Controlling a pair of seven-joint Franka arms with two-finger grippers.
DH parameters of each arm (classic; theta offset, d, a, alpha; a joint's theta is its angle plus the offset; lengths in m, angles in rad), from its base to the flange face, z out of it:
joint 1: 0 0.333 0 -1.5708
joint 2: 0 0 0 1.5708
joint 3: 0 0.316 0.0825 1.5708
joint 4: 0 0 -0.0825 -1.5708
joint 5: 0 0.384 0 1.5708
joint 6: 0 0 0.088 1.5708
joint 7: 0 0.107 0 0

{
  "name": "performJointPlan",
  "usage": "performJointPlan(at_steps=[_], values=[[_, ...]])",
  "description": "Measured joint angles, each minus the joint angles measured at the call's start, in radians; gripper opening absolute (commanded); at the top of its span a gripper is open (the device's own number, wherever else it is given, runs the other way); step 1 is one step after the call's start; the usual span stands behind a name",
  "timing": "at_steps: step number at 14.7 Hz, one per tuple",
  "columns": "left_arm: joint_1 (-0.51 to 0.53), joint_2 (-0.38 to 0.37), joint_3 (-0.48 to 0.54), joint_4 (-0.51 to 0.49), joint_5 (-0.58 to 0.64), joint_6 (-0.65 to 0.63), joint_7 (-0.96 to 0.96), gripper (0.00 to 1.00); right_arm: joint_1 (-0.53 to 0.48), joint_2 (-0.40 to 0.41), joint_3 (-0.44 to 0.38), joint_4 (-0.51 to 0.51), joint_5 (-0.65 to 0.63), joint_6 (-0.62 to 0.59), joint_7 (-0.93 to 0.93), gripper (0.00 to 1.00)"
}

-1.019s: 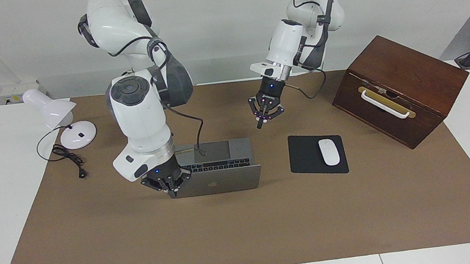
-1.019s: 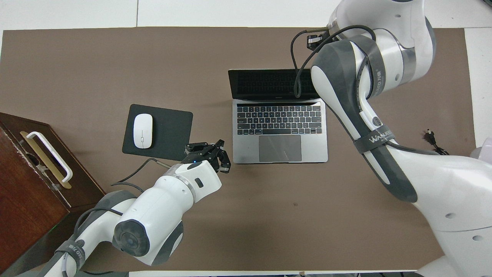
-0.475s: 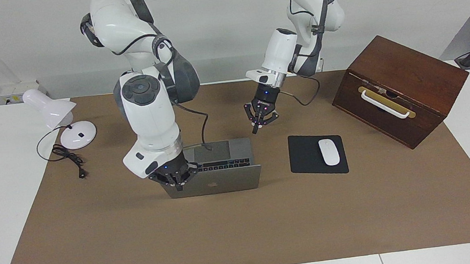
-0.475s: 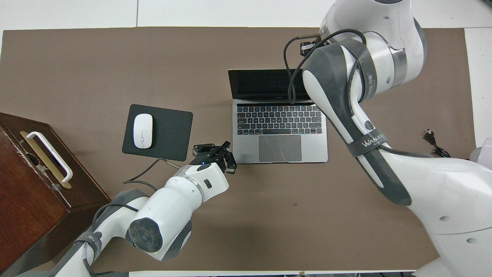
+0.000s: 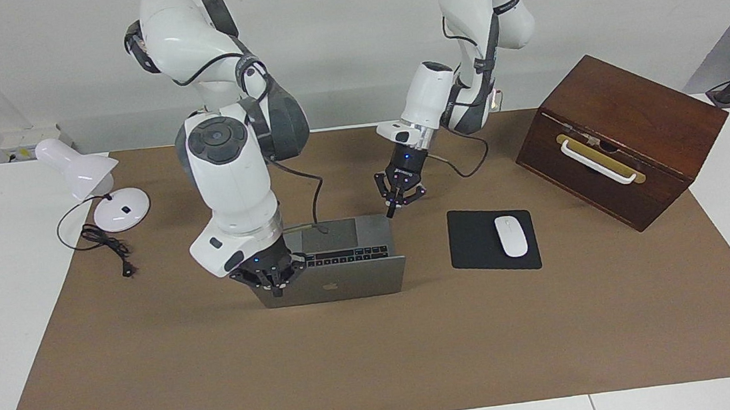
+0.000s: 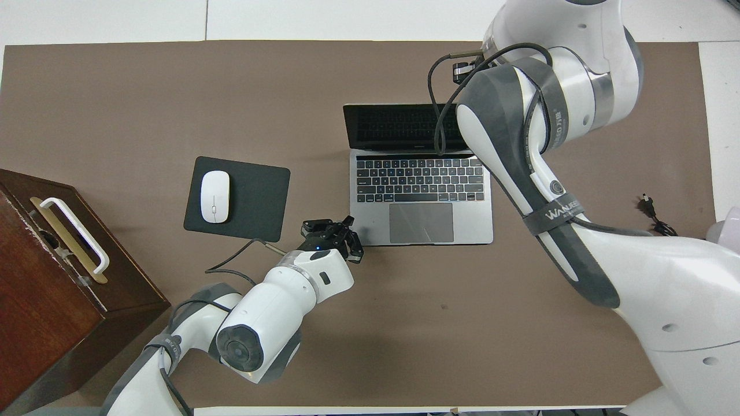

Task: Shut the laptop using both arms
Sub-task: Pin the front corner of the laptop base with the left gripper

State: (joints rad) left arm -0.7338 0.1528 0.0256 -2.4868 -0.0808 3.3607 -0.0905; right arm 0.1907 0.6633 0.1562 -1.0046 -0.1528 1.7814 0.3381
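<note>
i see the laptop (image 5: 337, 261) open on the brown mat (image 5: 380, 364), at about the centre of the worktop (image 5: 6, 300). its lid stands up at the edge away from the robots, apple logo toward the facing camera, and the keyboard and trackpad face the robots. in the overhead view the screen lies at 12 o'clock of the keyboard and the trackpad at 6 o'clock.

the right gripper (image 5: 272, 287) is at the lid's upper corner toward the right arm's end of the worktop, at 9 o'clock of the logo in the facing view. its jaws are pressed together, with nothing pinched. i cannot tell whether the tips touch the lid. in the overhead view the right arm covers that corner.

the left gripper (image 5: 393, 207) hangs tilted over the base corner nearest the robots toward the left arm's end, at 9 o'clock of the trackpad in the overhead view. its jaws are pressed together and carry nothing.

a black mouse pad (image 5: 479, 244) with a white mouse (image 5: 512, 236) on it lies beside the laptop, at 9 o'clock of it in the overhead view. a dark wooden box (image 5: 626, 133) with a white handle stands at the left arm's end. a white desk lamp (image 5: 91, 181) with a black cord stands at the right arm's end.
</note>
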Motion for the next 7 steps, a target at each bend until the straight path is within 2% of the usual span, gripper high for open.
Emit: performJointPlan(at_steps=[7], values=[[-0.031, 0.045, 0.001, 0.006, 0.000, 0.025, 0.004, 0.00, -0.001, 0.000, 0.000, 0.000, 0.000, 0.000, 0.000, 0.00]])
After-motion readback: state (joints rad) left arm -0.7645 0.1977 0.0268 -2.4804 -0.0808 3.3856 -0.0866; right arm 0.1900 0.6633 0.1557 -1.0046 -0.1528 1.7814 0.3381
